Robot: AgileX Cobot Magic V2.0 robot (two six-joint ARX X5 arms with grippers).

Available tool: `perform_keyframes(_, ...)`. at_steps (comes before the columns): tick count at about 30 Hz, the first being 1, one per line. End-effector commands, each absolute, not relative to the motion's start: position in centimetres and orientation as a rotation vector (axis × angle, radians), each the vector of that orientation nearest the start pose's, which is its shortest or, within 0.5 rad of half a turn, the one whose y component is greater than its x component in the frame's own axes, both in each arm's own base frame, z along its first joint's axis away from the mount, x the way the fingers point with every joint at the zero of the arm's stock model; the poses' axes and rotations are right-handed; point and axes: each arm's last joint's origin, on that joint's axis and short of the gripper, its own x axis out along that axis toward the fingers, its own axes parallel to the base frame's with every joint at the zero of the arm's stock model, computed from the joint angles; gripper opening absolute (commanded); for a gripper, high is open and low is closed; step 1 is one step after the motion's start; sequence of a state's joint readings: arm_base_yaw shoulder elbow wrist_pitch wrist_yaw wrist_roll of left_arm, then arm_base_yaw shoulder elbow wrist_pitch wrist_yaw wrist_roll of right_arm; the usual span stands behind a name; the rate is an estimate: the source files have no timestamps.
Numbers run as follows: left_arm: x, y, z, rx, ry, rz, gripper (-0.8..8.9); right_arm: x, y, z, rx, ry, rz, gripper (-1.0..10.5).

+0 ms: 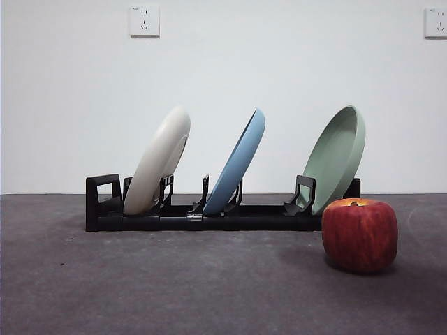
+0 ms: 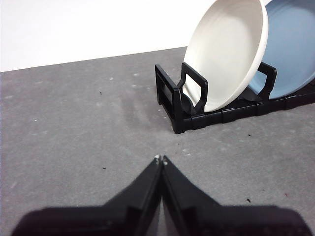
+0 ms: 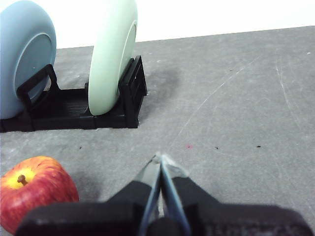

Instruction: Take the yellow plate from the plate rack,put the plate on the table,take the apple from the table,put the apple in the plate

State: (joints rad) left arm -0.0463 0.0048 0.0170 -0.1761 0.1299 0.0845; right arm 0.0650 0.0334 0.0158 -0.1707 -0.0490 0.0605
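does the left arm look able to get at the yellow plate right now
Probably yes. The yellow plate leans in the end slot of the plate rack, and only bare table lies between it and the shut left gripper.

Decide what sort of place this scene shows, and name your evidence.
Probably a robot lab test bench, not a kitchen: a bare grey table, a plain white wall with sockets, and a staged plate rack and apple.

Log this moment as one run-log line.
yellow plate: in rack | apple: on table | left gripper: shut, idle | right gripper: shut, idle
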Motion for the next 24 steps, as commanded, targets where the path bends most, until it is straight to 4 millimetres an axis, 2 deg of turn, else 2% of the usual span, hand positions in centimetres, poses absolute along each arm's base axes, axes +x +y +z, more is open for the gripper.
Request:
perform_keyframes(1, 9.6, -0.8, 14.8, 0.067, 0.165, -0.183, -0.01, 9.7, 0.7, 14.6, 0.069, 0.212, 0.103, 0.0)
perform_keyframes(7, 9.6, -0.8, 14.9, 0.061, 0.151, -0.185, -0.01, 9.7, 0.8, 14.6, 0.201, 0.219, 0.094, 0.0)
perform_keyframes(11, 9.6, -0.8, 15.1, -0.082, 0.152, -0.172, -0.07, 9.7, 0.8, 14.7, 0.293, 0.222, 0.084, -0.1)
perform_keyframes(14, 9.6, -0.8, 15.7, -0.135, 0.145, -0.168, -0.07, 9.7, 0.8, 15.6, 0.358, 0.213, 0.079, -0.1)
perform_keyframes(17, 9.5, -0.8, 17.9, -0.14, 0.113, -0.161, -0.06, 9.8, 0.8, 17.8, 0.364, 0.199, 0.081, -0.1)
perform_keyframes(20, 9.8, -0.7, 21.0, -0.14, 0.077, -0.146, -0.07, 10.2, 0.8, 20.8, 0.364, 0.195, 0.082, -0.1)
perform_keyframes(24, 11.4, -0.9, 25.2, -0.142, 0.084, -0.187, -0.07, 11.7, 1.0, 24.8, 0.357, 0.21, 0.113, -0.1)
